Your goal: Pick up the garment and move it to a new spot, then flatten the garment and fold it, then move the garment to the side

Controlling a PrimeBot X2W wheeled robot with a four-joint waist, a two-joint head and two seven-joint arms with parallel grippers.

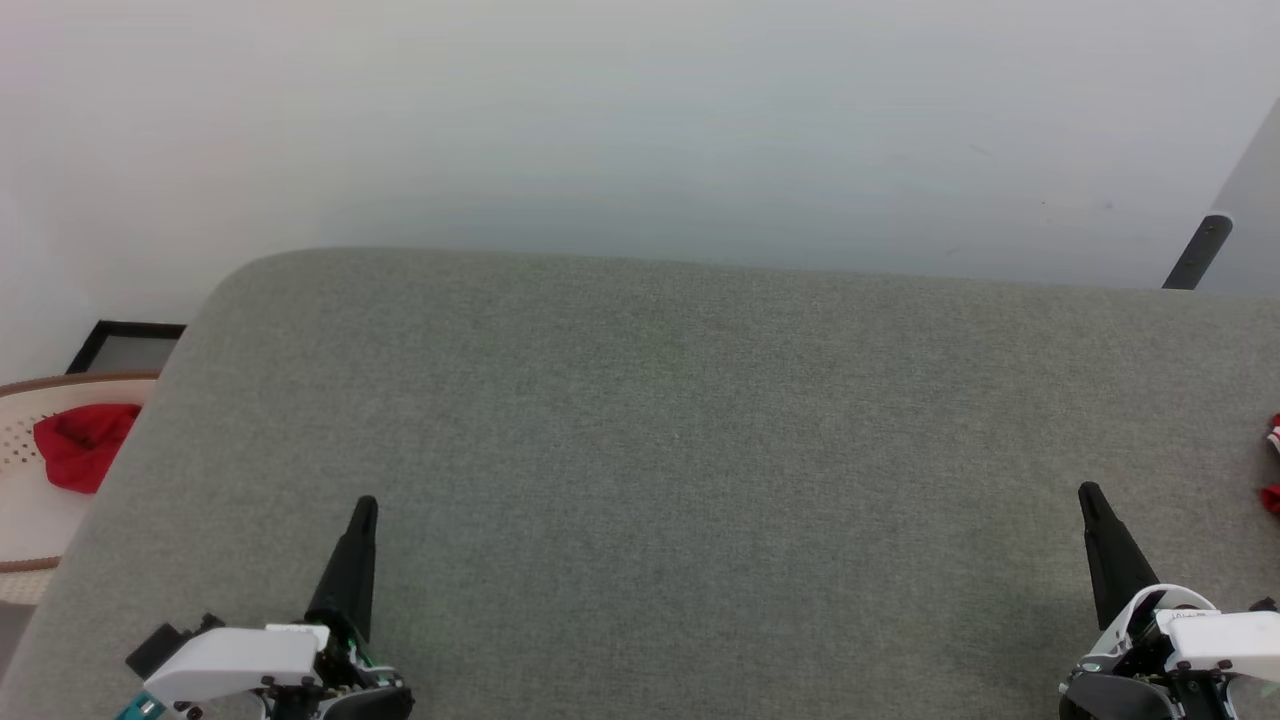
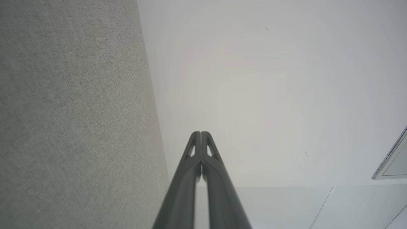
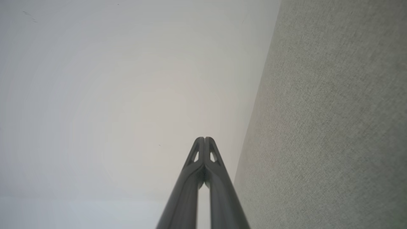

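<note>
2 slivers of the garment (image 1: 1276, 438), the rest beyond the head view's right edge.

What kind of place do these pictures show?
Probably an indoor room set up for cloth work, perhaps a lab: a wide grey fabric-covered surface, a red cloth in a pale woven basket or seat beside it.
</note>
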